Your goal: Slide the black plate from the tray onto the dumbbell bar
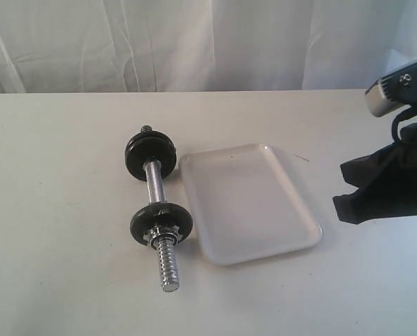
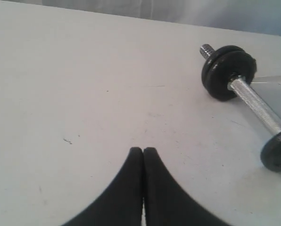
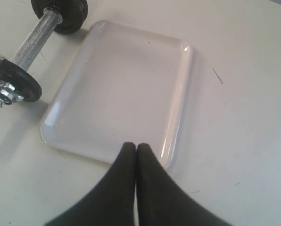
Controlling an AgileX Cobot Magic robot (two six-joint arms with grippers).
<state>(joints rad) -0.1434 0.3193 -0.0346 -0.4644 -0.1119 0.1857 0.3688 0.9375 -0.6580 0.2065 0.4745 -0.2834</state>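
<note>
The left hand, closed on nothing, hangs over the white table, well apart from the slim chrome dumbbell bar; the flat round black plate already sits threaded on it. The glossy white rectangular tray holds nothing; the right hand, closed and empty, hovers at its rim. The task looks finished, so next is only retreat

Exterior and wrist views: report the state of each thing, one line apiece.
black plate: on the dumbbell bar, off the tray
thicker disc: on the bar's other end
dumbbell bar: lying on the table
tray: nothing on it
left gripper: shut, empty
right gripper: shut, empty
</note>
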